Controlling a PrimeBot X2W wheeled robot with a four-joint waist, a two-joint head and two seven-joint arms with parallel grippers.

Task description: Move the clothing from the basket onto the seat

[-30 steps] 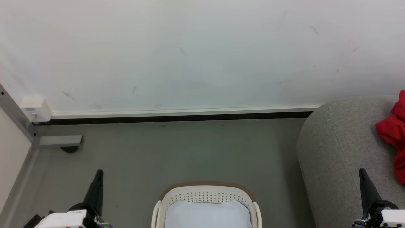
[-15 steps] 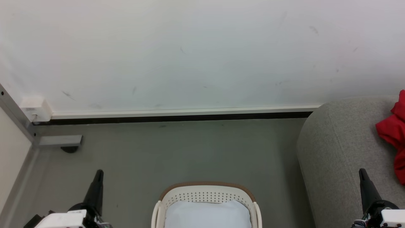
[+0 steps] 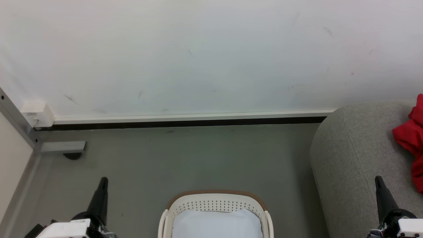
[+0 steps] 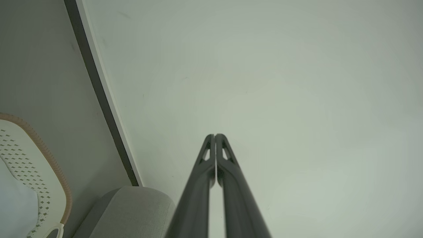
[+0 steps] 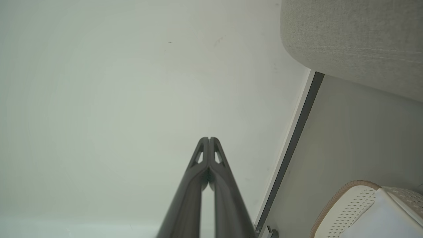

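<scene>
The red jersey (image 3: 411, 138) lies crumpled on the light grey sofa (image 3: 357, 158) at the right edge of the head view. The cream basket (image 3: 214, 201) with its brown rim stands on the floor at bottom centre, holding a plain pale blue-white cloth (image 3: 216, 224). My left gripper (image 3: 103, 180) sits at lower left, shut and empty, fingers pointing up. My right gripper (image 3: 377, 178) is at lower right in front of the sofa, also shut and empty. The left wrist view shows closed fingers (image 4: 214, 136) against the wall; the right wrist view shows the same (image 5: 209, 138).
A white wall with a dark skirting strip (image 3: 185, 124) runs across the back. A grey metal frame and foot (image 3: 62, 147) stand at the left. Grey floor (image 3: 198, 158) lies between basket and wall. The sofa (image 5: 350, 39) and basket (image 5: 357, 211) show in the right wrist view.
</scene>
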